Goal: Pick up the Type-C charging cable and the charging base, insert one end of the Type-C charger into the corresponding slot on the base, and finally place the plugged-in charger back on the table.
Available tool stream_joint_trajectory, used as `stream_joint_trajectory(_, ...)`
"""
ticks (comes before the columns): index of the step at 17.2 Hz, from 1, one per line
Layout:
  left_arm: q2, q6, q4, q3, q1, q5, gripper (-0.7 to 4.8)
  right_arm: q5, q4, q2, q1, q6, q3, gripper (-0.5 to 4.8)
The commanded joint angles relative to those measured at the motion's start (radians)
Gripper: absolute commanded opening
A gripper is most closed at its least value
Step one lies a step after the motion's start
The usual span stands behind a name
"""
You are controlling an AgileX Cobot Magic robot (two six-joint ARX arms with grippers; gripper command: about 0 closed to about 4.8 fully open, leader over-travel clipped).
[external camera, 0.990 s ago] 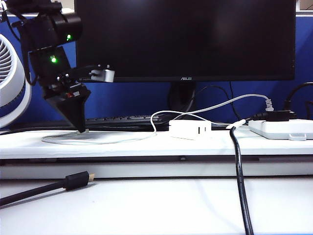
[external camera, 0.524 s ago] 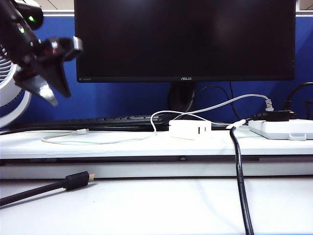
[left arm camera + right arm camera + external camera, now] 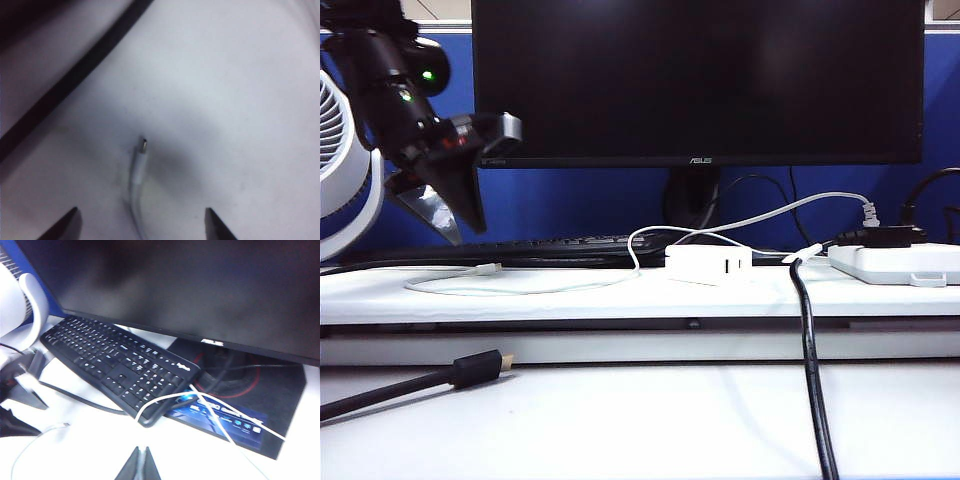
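Jaws: left gripper [image 3: 448,215] apart, nothing between the fingers, raised above the table [image 3: 620,295] at the left of the exterior view, tips pointing down. In the left wrist view the two fingertips [image 3: 67,227] sit on either side of the cable's plug without touching it.
Jaws: right gripper [image 3: 140,465] together, holding nothing, above the table in front of the keyboard [image 3: 120,367]; not seen in the exterior view.
Type-C charging cable [image 3: 520,291]: thin, white, lying on the table; plug end [image 3: 488,268] at the left, below the left gripper; the cable loops up and over toward the charging base.
Charging base [image 3: 708,264]: white block resting on the table near the centre, ports facing the camera, well apart from the plug.
Monitor [image 3: 700,80]: behind, screen dark.
Black cable [image 3: 410,385]: gold-tipped plug, on the near table surface, left.
Power strip [image 3: 895,262]: white, far right.
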Motion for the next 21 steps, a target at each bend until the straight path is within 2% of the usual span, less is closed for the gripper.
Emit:
stream_joint_trajectory(1,0.039,0.050,-0.002,0.005,-0.037,-0.056,3.23,-0.006,0.013,0.003,0.003,0.000,0.005,-0.06)
stream_joint_trajectory(3,0.063,0.076,0.000,0.006,-0.055,-0.087,3.23,-0.007,0.013,0.003,0.003,0.000,0.005,-0.06)
stream_joint_trajectory(9,0.070,0.076,0.041,0.007,-0.058,-0.142,3.08,-0.006,0.013,0.003,0.003,0.000,0.005,-0.06)
stream_joint_trajectory(19,0.070,0.075,0.056,0.007,-0.076,-0.138,3.08,-0.006,0.013,0.003,0.003,0.000,0.005,-0.06)
stream_joint_trajectory(20,0.070,0.074,0.061,0.007,-0.076,-0.140,3.02,-0.006,0.013,0.003,0.003,0.000,0.005,-0.06)
stream_joint_trajectory(21,0.070,0.074,0.062,0.007,-0.076,-0.142,2.74,-0.006,0.013,0.003,0.003,0.000,0.005,-0.06)
